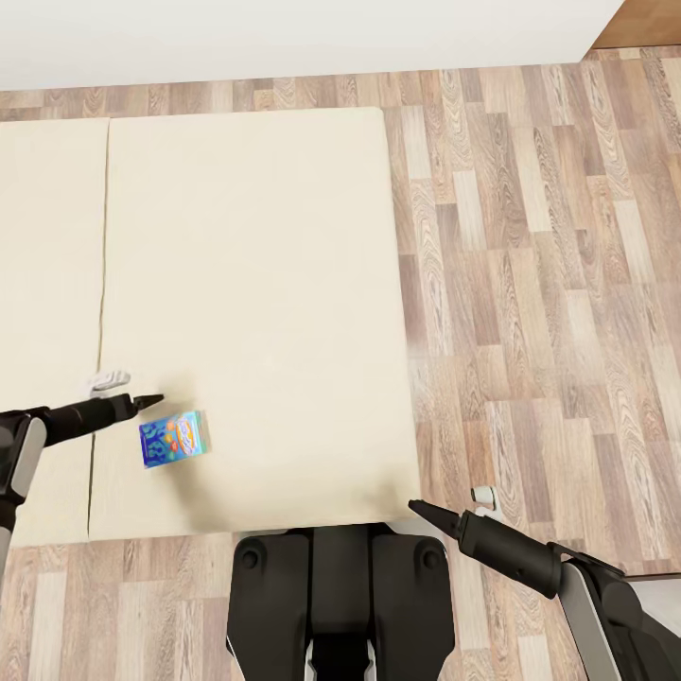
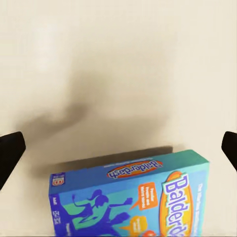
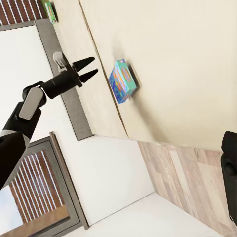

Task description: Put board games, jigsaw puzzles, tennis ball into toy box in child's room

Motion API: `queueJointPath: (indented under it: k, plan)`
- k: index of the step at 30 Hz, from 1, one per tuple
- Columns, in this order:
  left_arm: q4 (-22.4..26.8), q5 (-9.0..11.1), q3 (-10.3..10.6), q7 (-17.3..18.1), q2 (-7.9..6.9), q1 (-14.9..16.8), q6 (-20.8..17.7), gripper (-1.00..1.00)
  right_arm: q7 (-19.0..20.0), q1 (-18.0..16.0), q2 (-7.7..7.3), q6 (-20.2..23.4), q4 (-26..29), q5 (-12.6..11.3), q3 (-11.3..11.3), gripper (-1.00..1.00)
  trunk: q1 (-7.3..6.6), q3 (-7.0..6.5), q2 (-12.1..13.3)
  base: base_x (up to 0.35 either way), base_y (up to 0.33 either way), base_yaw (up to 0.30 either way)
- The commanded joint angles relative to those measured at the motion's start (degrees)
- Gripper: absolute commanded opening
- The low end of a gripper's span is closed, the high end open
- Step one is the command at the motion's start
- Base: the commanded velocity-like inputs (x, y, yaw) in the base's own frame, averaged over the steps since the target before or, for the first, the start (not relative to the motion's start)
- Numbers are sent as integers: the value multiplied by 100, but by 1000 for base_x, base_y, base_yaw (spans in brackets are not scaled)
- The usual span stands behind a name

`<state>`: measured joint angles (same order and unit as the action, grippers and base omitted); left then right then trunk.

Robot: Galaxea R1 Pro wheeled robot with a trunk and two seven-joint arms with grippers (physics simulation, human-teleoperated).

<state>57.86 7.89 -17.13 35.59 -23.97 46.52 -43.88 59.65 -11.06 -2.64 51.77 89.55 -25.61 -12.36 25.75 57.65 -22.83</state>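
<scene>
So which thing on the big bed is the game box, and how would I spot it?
Find the wide beige bed over the wooden floor. Near its front edge, just beside the tip of the robot's left hand, lies the board game. It is a small flat blue box with orange cartoon lettering, a colourful thing on the plain mattress.

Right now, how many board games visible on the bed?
1. The blue board game lies flat on the bed near its front edge, just ahead of the left gripper. Another may be out of frame.
</scene>
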Motion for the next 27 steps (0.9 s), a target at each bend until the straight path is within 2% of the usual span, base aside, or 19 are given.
queueJointPath:
  k: [1, 6, 12, 15, 20, 27]
  plan:
    - [0, 34, -7, -1, -8, -4, -65, 100, 12, -1, -2, 26, 1, -6, -3, 100, 4, 5, -9, 0, 0, 0]
    - [-2, 30, -20, 0, -55, -31, -153, 100, 12, -1, -5, 26, 1, -6, -3, 100, 4, 5, -9, 0, 0, 0]
    - [-9, 49, -24, 17, -211, -62, -266, 100, 12, -1, -5, 26, 1, -6, -3, 100, 4, 5, -9, 0, 0, 0]
    - [-10, 53, -18, 31, -243, -74, -289, 100, 12, -1, -2, 26, 1, -6, -3, 100, 4, 5, -9, 0, 0, 0]
    - [-25, 48, -5, 37, -250, -124, -308, 100, 12, -1, -6, 26, 1, -6, -3, 100, 4, 5, -9, 0, 0, 0]
    - [-170, 42, 33, -10, -166, -184, -297, 100, 12, -1, -5, 26, 1, -6, -3, 100, 4, 5, -9, 0, 0, 0]
